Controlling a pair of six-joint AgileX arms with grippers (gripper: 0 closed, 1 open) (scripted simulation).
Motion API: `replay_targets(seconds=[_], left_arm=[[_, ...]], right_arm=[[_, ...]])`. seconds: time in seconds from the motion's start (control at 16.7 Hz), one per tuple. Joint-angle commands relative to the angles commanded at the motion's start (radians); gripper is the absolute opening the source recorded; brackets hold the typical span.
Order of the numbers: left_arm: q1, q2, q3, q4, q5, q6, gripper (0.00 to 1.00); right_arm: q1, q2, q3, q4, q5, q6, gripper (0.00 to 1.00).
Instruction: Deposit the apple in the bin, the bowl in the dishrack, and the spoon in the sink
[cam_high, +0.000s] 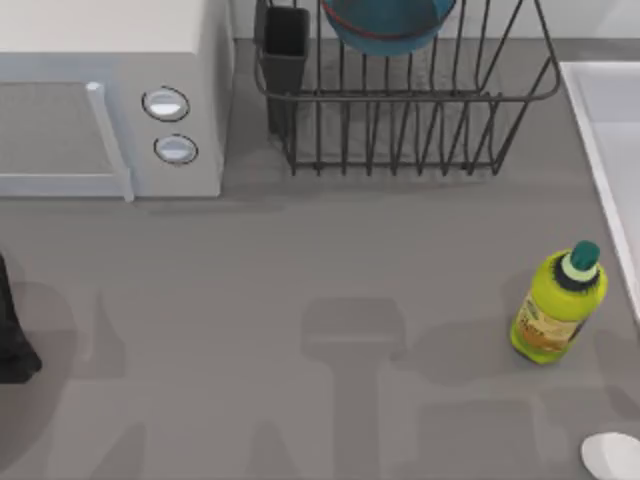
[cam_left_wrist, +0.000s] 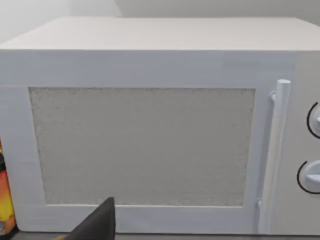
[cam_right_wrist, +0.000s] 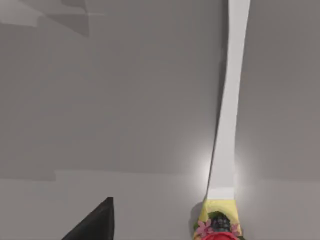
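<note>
The teal-blue bowl (cam_high: 388, 25) with its reddish-brown rim rests inside the black wire dishrack (cam_high: 400, 130) at the back of the table. At the table's front right corner lies the rounded white end of the spoon (cam_high: 610, 456). The white sink (cam_high: 612, 130) runs along the right edge. The apple and the bin are out of view. My left arm (cam_high: 12, 340) stays parked at the far left, and a dark part of its gripper (cam_left_wrist: 97, 225) faces the microwave door. A dark part of my right gripper (cam_right_wrist: 95, 222) hangs over bare grey table.
A white microwave (cam_high: 110, 100) with two round knobs fills the back left. A yellow-green bottle (cam_high: 558, 308) stands near the sink, just behind the spoon; a different bottle appears under a long white strip (cam_right_wrist: 230, 100). A dark cutlery cup (cam_high: 285, 55) sits at the rack's left corner.
</note>
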Motion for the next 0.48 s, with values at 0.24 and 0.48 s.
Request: replay_targets(seconds=[0.24, 0.48], left_arm=[[0.000, 0.000, 0.000, 0.000, 0.000, 0.000, 1.00], [0.000, 0.000, 0.000, 0.000, 0.000, 0.000, 1.00]], right_arm=[[-0.001, 0.097, -0.111, 0.221, 0.000, 0.001, 1.00], [-0.001, 0.183, -0.209, 0.402, 0.000, 0.002, 1.00]])
